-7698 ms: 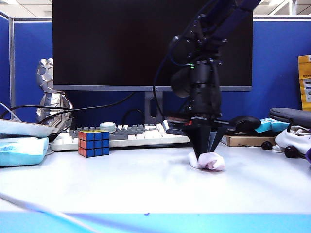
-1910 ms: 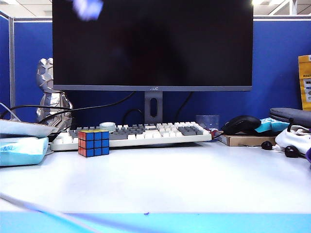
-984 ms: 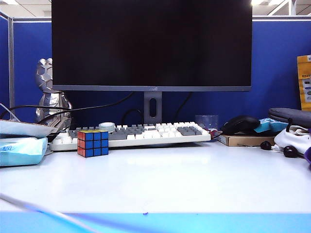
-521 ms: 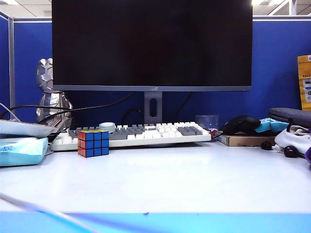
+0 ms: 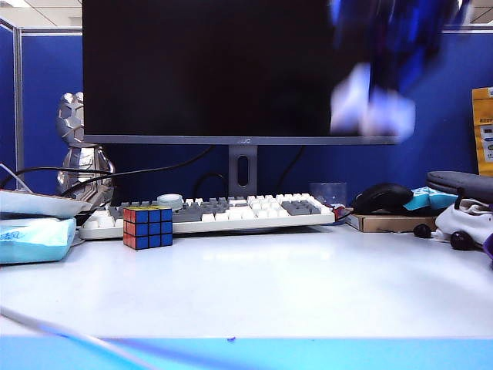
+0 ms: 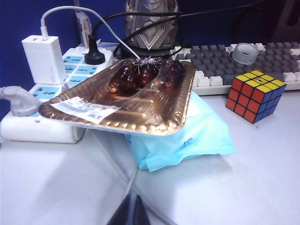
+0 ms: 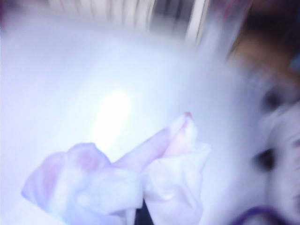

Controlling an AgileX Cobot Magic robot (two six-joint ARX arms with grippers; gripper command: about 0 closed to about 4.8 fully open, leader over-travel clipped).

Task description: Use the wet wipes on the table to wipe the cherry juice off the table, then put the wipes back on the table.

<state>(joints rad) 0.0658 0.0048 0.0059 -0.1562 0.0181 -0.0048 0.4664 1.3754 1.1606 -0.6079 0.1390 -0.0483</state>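
The wet wipes [image 5: 389,116] show as a blurred white wad high over the right side of the table [image 5: 262,285], in front of the monitor. My right gripper [image 5: 368,91] is shut on them, smeared by motion. In the right wrist view the wipes [image 7: 173,173], white with pink tinges, hang around the gripper [image 7: 140,216] and hide most of its fingers. Of cherry juice, only a tiny purple speck [image 5: 229,338] shows, at the table's front edge. My left gripper [image 6: 132,206] is shut and holds nothing, low over the table's left side beside a white cable. It is out of the exterior view.
A Rubik's cube [image 5: 148,226] stands before the keyboard [image 5: 231,210] and monitor [image 5: 239,69]. At the left, a foil tray of cherries [image 6: 122,98] rests on a pale blue packet [image 6: 187,136] by a power strip [image 6: 42,126]. Mouse [image 5: 381,196] and a white plush-like thing with black parts lie right.
Half a second ago no arm showed in the exterior view. The right arm has now swung in at the upper right, carrying the wipes, blurred by speed.
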